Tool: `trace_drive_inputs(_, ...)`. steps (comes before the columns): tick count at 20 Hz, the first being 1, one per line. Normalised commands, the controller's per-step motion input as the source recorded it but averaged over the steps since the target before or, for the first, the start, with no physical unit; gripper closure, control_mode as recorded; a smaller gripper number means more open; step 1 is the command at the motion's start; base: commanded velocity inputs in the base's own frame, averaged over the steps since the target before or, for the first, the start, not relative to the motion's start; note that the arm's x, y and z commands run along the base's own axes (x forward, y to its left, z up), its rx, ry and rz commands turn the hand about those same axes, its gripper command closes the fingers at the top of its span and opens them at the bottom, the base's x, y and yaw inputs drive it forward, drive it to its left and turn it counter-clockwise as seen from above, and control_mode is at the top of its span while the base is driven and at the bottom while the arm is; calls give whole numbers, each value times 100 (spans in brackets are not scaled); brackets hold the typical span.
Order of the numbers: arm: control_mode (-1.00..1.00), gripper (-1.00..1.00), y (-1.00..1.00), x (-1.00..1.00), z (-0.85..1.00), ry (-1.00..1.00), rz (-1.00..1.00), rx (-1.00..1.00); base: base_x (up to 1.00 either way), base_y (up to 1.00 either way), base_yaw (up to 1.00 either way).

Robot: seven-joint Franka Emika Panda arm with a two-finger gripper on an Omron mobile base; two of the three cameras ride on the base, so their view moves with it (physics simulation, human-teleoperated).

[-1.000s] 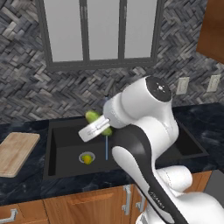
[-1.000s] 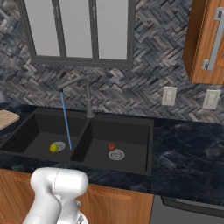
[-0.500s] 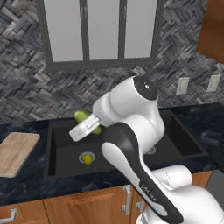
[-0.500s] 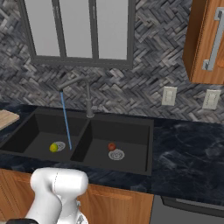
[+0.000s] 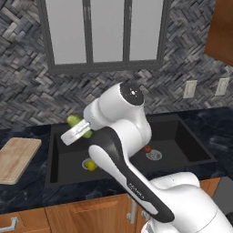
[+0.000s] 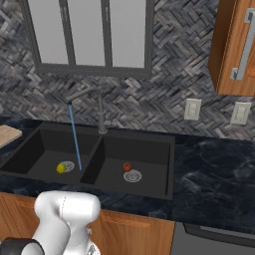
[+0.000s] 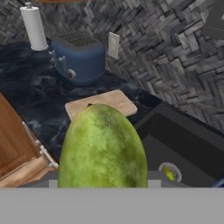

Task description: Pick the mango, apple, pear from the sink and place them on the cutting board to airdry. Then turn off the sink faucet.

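Now we have the gripper (image 5: 78,129) clamped on a green elongated fruit (image 7: 103,146), which looks like the mango or the pear; we cannot tell which. In the hand view the fruit stands up between the fingers, its long axis running along the line of the gripper. In the left base view its green end pokes out past the hand, above the left basin of the sink (image 5: 191,145).

The cutting board (image 7: 101,103) lies straight ahead of the gripper in the hand view, just past the fruit's top, flat on the dark counter beside the sink. In the left base view it sits to the left of the sink, so we judge the carry needs to run leftward and then down.

2 fruits remain in the sink: a yellow-green fruit (image 6: 61,168) near the left drain and the apple (image 6: 127,167) by the right drain. Water runs from the sink faucet (image 6: 99,112), not yet turned off.
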Motion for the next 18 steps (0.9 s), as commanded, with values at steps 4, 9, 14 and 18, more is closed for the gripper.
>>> trace_drive_inputs(4, -100, 100, 43, 35, -17, 0, 0, 0, 0, 0, 0)
trace_drive_inputs(9, -100, 100, 51, 34, -8, 0, 0, 0, 0, 0, 0)
trace_drive_inputs(14, -100, 100, 37, 31, -16, 0, 0, 0, 0, 0, 0)
trace_drive_inputs(18, -100, 100, 26, 39, -31, 1, 0, 0, 0, 0, 0)
